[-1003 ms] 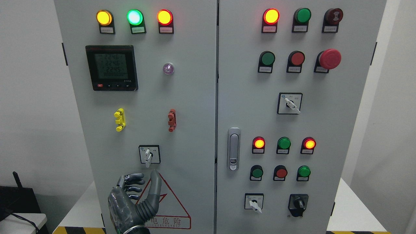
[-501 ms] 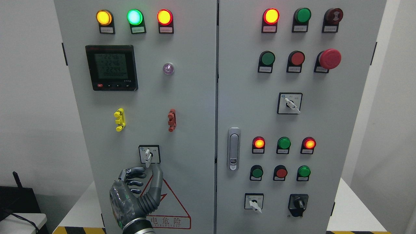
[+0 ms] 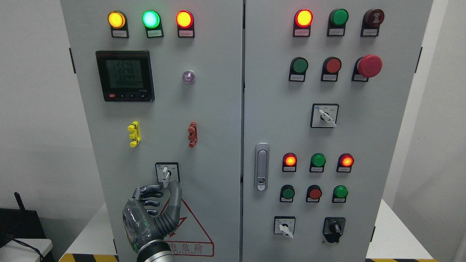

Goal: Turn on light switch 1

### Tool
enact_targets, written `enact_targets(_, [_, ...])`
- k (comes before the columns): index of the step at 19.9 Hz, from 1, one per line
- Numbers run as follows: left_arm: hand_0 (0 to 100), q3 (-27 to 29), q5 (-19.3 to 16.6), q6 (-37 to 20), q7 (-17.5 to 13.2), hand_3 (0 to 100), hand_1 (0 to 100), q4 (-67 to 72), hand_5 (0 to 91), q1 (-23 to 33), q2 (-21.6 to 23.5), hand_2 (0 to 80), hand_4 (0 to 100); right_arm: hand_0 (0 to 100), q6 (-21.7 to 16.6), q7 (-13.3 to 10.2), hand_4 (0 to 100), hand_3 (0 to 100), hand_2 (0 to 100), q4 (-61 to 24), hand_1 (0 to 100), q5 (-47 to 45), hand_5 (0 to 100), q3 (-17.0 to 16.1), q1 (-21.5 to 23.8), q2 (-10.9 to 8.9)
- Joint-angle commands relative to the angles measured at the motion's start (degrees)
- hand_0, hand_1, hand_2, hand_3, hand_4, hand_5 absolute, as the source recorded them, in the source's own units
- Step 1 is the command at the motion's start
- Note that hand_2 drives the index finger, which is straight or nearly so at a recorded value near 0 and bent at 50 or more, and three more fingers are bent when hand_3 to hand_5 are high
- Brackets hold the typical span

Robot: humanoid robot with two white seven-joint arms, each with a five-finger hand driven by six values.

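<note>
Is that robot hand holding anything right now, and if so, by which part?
Nothing is held. The left hand sits just below the rotary switch, thumb raised beside its white lever, other fingers curled, not gripping it.

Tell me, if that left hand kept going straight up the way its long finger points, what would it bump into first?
Most likely the white lever of the rotary selector switch. The left hand points one extended finger upward, its tip just below and right of the lever. Whether it already touches is unclear.
</note>
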Motion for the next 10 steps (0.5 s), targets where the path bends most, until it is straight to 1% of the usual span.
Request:
enact_targets(1, [16,0.64,1.54,0.0,0.18,63,59,0.93,65.9,-1.11,-0.06,49.4,70,12,-0.01,0.04,0,0,0,0.03,39,-0.97,0,0.0,0.0,0.0])
enact_targets(3, [16,0.64,1.81,0.26,0.45,63,59,1.1,66.0,-1.38,-0.06,49.6,70,12,-0.01,-0.05,0,0,0,-0.05,39,-0.97,0,0.0,0.0,0.0])
enact_targets(6, [16,0.56,3.38,0.35,0.97,63,59,1.28,66.0,-2.34,-0.06,49.7,70,12,-0.01,-0.05,0,0,0,0.03,39,-0.97,0,0.0,0.0,0.0])
enact_targets(10, [17,0.64,3.48,0.35,1.15,63,59,1.37,66.1,-2.7,-0.06,50.0,70,12,-0.01,-0.05,0,0,0,0.03,39,-1.06,0,0.0,0.0,0.0])
